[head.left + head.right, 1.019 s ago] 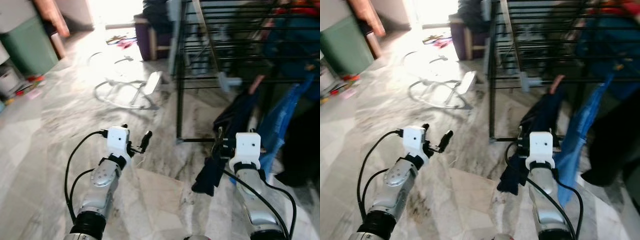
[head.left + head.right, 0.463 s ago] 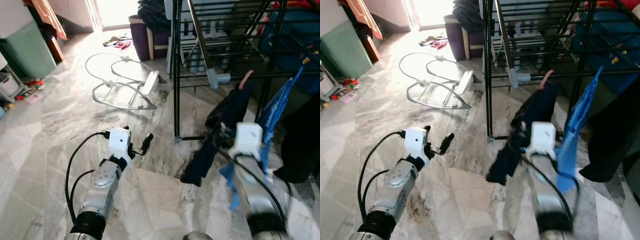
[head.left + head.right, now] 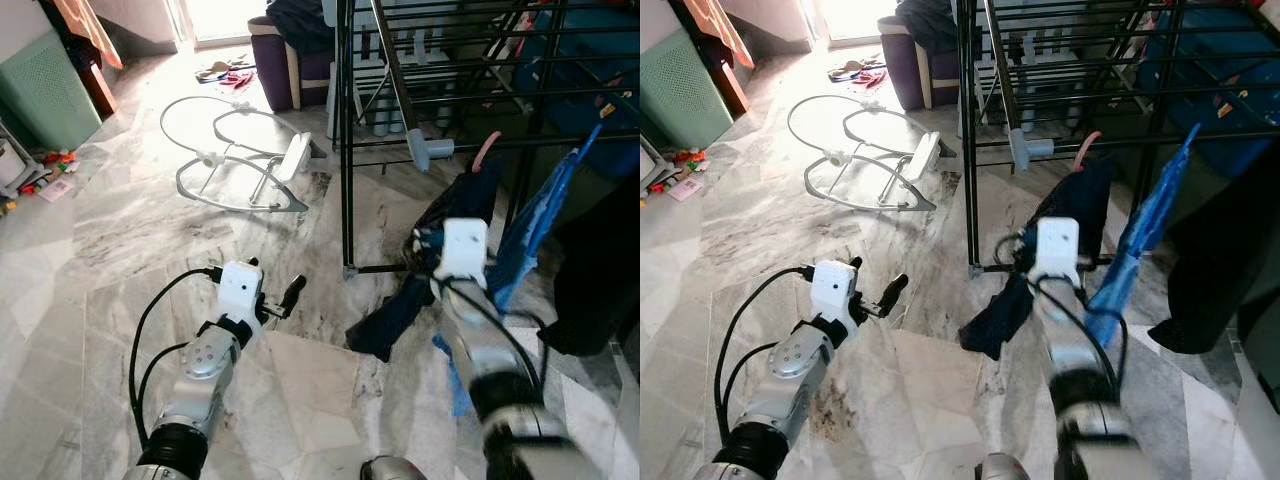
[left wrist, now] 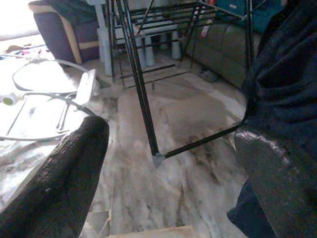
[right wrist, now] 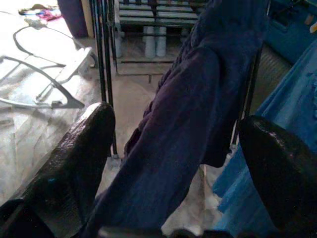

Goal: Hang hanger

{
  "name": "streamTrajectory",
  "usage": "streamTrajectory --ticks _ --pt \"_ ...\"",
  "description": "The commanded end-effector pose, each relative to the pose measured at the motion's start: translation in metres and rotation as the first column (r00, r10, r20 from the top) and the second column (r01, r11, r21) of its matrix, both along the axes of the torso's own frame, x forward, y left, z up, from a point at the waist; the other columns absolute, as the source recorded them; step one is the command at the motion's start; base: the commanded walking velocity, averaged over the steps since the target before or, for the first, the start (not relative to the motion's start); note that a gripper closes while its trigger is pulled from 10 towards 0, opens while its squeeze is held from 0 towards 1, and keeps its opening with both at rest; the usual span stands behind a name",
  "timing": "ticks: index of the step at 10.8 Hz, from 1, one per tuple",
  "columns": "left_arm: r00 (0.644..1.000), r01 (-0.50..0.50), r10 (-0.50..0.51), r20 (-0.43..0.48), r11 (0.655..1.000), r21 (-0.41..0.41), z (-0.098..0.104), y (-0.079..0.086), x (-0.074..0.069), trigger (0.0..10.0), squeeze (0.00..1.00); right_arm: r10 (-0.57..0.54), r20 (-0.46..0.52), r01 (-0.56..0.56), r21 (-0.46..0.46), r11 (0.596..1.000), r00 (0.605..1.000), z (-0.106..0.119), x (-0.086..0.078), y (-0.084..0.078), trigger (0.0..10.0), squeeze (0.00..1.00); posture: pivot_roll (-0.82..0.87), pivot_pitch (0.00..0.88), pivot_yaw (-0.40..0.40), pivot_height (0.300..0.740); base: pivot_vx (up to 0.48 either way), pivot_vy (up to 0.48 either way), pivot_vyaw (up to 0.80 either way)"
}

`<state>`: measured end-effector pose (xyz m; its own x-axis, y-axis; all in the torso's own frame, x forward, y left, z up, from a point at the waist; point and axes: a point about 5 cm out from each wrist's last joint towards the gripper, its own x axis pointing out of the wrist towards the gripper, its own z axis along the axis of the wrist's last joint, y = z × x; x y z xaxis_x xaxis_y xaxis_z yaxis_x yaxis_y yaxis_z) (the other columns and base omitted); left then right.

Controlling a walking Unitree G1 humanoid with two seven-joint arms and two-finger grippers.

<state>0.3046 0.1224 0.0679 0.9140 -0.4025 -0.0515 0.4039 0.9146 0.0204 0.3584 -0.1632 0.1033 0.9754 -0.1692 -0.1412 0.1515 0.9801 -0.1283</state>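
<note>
A dark navy garment on a hanger with a pink hook hangs in front of the black drying rack, trailing down to the marble floor. My right gripper is raised near the rack's lower rails and is open. Its fingers stand on either side of the garment. The hook is close to a rack rail; I cannot tell whether they touch. My left gripper is low over the floor, left of the rack leg, open and empty.
A blue cloth and a black garment hang on the rack at right. On the floor ahead left lies a white bouncer frame. Beyond it are a purple seat, a green bin and scattered toys.
My right arm has reached forward toward the rack. The camera view has shifted. The left arm has stayed where it was.
</note>
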Motion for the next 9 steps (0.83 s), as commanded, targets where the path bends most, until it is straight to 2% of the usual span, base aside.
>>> streamTrajectory --ticks 1,3,5,6,7,8,9 --pt "1.000 -0.007 0.007 -0.004 1.000 0.011 -0.003 0.004 -0.002 10.0 0.00 -0.014 -0.043 0.014 0.002 1.000 0.999 -0.005 0.000 -0.002 10.0 0.00 -0.27 0.115 0.035 0.740 0.000 0.000 0.00" --pt "1.000 0.011 -0.011 -0.013 1.000 0.011 -0.006 0.001 -0.005 10.0 0.00 -0.021 -0.101 0.024 0.025 0.999 0.995 -0.009 0.005 -0.009 10.0 0.00 -0.27 0.116 0.036 0.740 0.000 0.000 0.00" --pt "1.000 0.017 -0.016 -0.016 1.000 0.009 -0.007 0.000 -0.005 10.0 0.00 -0.023 -0.164 0.030 0.043 0.999 0.986 -0.021 0.001 -0.017 10.0 0.00 -0.27 0.112 0.036 0.740 0.000 0.000 0.00" --pt "1.000 0.017 -0.017 -0.017 1.000 0.007 -0.007 -0.002 -0.005 10.0 0.00 -0.030 -0.179 0.039 0.052 0.998 0.983 -0.026 -0.003 -0.022 8.2 0.00 -0.27 0.112 0.034 0.740 0.000 0.000 0.00" --pt "1.000 0.018 -0.018 -0.017 1.000 0.005 -0.007 -0.002 -0.005 10.0 0.00 -0.033 -0.186 0.044 0.054 0.998 0.982 -0.030 -0.005 -0.025 0.0 0.00 -0.28 0.110 0.033 0.740 0.000 0.000 0.00" --pt "1.000 0.020 -0.020 -0.019 1.000 0.003 -0.007 -0.004 -0.005 10.0 0.00 -0.016 -0.190 0.027 0.055 0.998 0.982 -0.030 -0.004 -0.027 8.4 0.00 -0.28 0.110 0.036 0.740 0.000 0.000 0.00" --pt "1.000 0.023 -0.023 -0.021 1.000 0.001 -0.008 -0.005 -0.005 10.0 0.00 -0.003 -0.183 0.011 0.044 0.999 0.983 -0.027 -0.002 -0.030 10.0 0.00 -0.28 0.109 0.038 0.740 0.000 0.000 0.00"
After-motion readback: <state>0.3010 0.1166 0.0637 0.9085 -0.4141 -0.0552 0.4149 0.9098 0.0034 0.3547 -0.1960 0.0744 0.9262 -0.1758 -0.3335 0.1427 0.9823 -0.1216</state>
